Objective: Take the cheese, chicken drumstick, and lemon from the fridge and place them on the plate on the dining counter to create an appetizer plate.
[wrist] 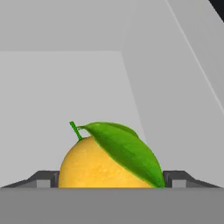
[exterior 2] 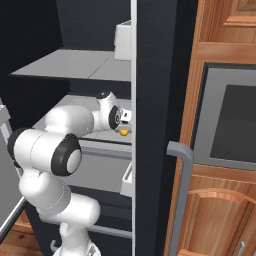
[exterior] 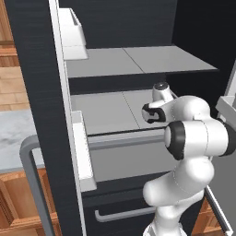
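The lemon (wrist: 100, 162), bright yellow with a green leaf and stem, is held in my gripper at a light grey shelf (wrist: 65, 87) of the fridge (exterior: 138, 27). My gripper (wrist: 111, 180) is closed, and its two fingertips (wrist: 43, 179) press on either side of the fruit. From the right base view the lemon (exterior 2: 123, 132) peeks out as a small yellow spot just under the gripper (exterior 2: 125, 125), near the right edge of the middle shelf (exterior 2: 75, 107). My arm reaches into the fridge over that middle shelf (exterior: 106, 110). Cheese, chicken drumstick, plate and dining counter are out of view.
The open fridge door (exterior: 32, 69) stands at my left with white bins (exterior: 73, 34) and a grey bar handle (exterior: 27, 175). A drawer with a bar handle (exterior: 124, 213) lies below. A wooden cabinet with a built-in oven (exterior 2: 230, 120) is to the right.
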